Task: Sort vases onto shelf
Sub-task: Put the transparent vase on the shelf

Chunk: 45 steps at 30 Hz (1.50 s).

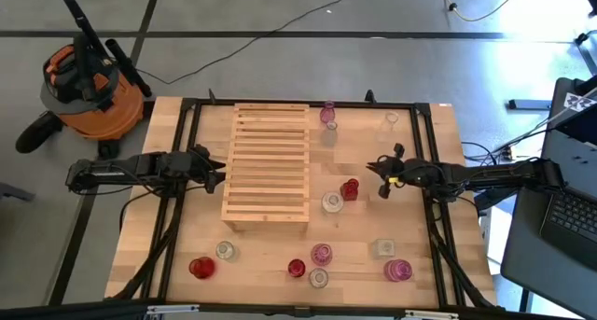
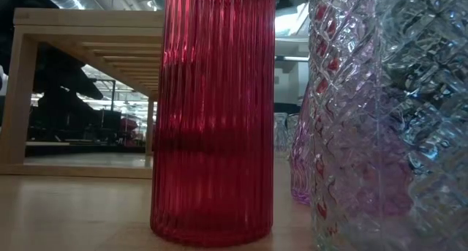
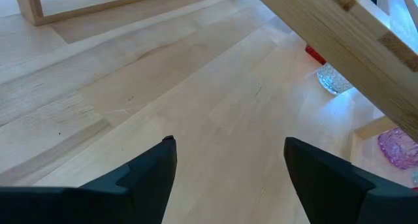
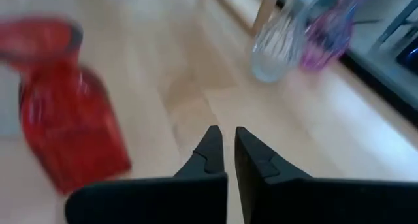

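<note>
Right up against the low camera stands a ribbed red vase, the shelf behind it. Left gripper waits spread beside the shelf — empty. Right gripper is pressed together, just beside another red vase.

No legible text, label, brand, number or sign anywhere in these views.

Shelf: pale slatted wooden rack, no vases on it. Vases: red, pink and clear glass, upright, scattered on the counter beside and below it.
</note>
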{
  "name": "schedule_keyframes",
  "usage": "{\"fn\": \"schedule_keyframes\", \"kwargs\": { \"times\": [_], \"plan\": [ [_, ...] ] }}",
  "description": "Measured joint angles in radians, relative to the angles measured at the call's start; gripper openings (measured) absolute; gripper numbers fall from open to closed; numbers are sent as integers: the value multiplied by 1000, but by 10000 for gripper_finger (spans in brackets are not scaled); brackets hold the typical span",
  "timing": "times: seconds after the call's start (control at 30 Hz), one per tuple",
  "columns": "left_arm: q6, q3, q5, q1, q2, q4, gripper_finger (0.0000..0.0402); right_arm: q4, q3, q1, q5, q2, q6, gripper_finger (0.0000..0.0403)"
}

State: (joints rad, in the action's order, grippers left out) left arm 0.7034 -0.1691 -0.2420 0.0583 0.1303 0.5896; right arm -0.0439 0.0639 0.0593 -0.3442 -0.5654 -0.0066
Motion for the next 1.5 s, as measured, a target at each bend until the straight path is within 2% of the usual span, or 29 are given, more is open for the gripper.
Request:
{"fn": "schedule_keyframes", "kwargs": {
  "times": [0.33,0.6,0.7,0.77,0.93,1.07,1.2,1.37,1.5],
  "plan": [
    [0,0,0,0,0,0,275,-327,0,0,-14,0,33,0],
    [-3,0,-30,0,0,-22,275,-892,0,0,-255,0,149,0],
    [18,4,-81,0,0,-55,275,-1091,1,0,-248,1,198,0],
    [69,4,-87,0,0,-100,275,-1161,13,0,-227,1,185,0],
    [75,4,-105,0,0,-110,275,-1149,78,0,-152,-2,124,0],
    [73,4,-156,0,0,-107,275,-1121,145,0,-158,-2,99,0],
    [53,3,-206,0,0,-86,275,-1002,218,0,-192,-2,92,0],
    [54,-2,-420,0,0,-15,275,-826,316,0,-205,-2,9,0],
    [88,-25,-643,0,0,-69,275,-736,382,0,-208,-8,-95,0]
  ]
}}
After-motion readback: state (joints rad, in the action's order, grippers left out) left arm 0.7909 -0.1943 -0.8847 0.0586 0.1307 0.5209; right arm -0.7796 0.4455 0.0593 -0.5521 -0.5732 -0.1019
